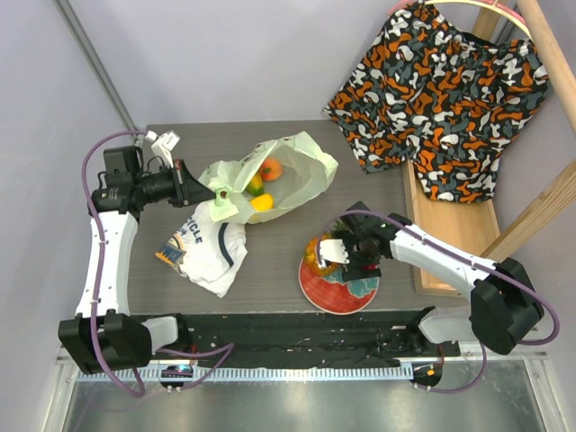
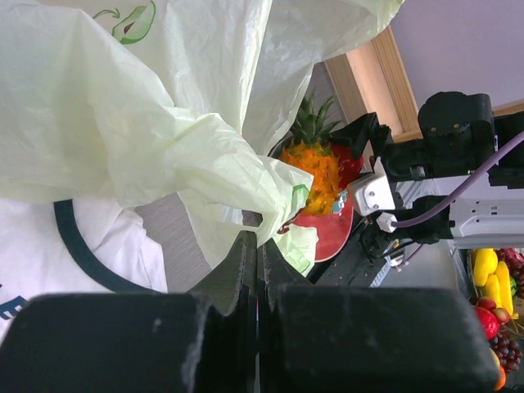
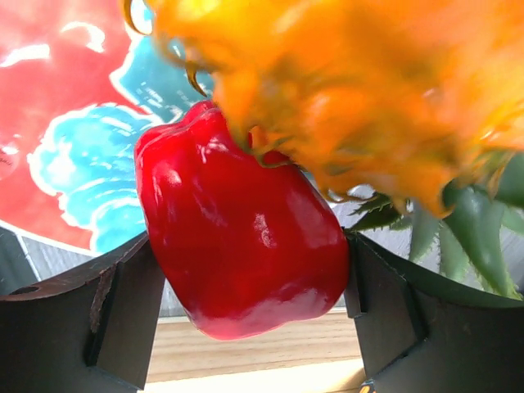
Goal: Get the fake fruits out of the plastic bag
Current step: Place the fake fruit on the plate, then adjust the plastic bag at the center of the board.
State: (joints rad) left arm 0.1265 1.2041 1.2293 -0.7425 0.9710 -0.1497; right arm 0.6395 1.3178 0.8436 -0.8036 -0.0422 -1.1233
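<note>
Grip is tight on the left: the left gripper (image 1: 200,187) has its jaws pressed together on a bunched fold of the plastic bag (image 1: 292,171), at the bag's left edge. The wrist view shows pale-green film gathered right at the fingertips. The bag lies toward the back of the table (image 1: 225,135), and 3 fruits show inside it: an orange-red fruit (image 1: 271,168), a green fruit (image 1: 256,185) just beside it, and a yellow piece (image 1: 262,203) nearer the front.

Over on the right, the right gripper (image 1: 340,255) hangs above the red plate (image 1: 328,292). Its jaws stand wide but are clamped on a red fruit (image 3: 246,262), which fills the gap and meets both fingers. A pineapple (image 3: 327,90), orange with green leaves, presses against that red fruit at the plate's left rim.

A white T-shirt (image 1: 211,252) lies crumpled just in front of the bag, touching its lower edge, and a patterned garment (image 1: 441,90) hangs at the back right.
</note>
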